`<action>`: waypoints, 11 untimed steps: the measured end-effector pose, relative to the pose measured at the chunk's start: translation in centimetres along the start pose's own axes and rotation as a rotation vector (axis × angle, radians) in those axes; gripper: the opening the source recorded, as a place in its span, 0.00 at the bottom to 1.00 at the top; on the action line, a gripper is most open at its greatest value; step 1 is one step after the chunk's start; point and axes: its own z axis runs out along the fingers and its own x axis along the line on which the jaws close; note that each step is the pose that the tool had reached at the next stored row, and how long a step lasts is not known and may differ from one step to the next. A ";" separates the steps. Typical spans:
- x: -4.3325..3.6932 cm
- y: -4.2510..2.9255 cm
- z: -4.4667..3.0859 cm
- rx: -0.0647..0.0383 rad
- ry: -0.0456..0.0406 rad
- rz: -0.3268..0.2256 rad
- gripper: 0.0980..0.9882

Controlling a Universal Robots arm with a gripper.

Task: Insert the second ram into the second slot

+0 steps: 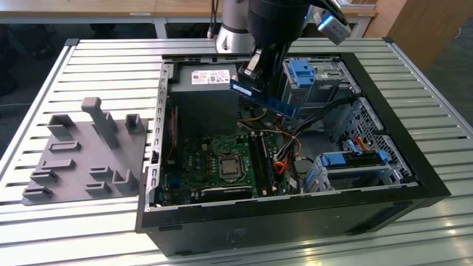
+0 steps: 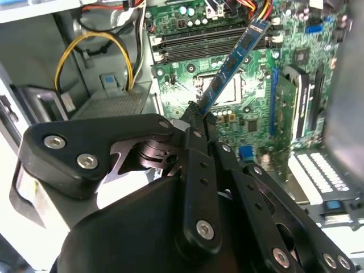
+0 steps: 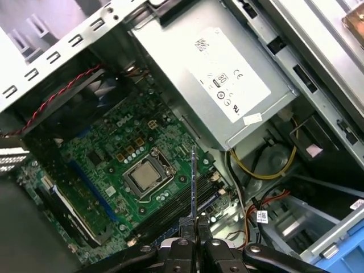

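Slatted metal counter carries an open black computer case lying on its side, set toward the counter's edge at the exterior view's right. A grey moulded fixture lies flat by the opposite edge, apart from the case. The arm reaches down over the far half of the case. Inside, a grey power supply sits at the far end, and the green motherboard lies nearer, with the processor socket and the long dark memory slots just beside it. A blue drive caddy occupies the near corner at the exterior view's right. The jaws are pressed together on one end of the second ram, pinching it. The stick hangs tilted in the air above the case interior, beside the power supply and well apart from the slots. In the second wrist view the second ram juts out over the motherboard. In the first wrist view it appears edge-on, above the slots.
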 end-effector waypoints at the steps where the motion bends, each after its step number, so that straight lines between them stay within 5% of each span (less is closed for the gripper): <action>1: 0.00 0.00 0.04 0.000 -0.0006 0.018 0.04; 11: 0.00 -0.02 0.58 0.001 -0.0049 0.197 0.04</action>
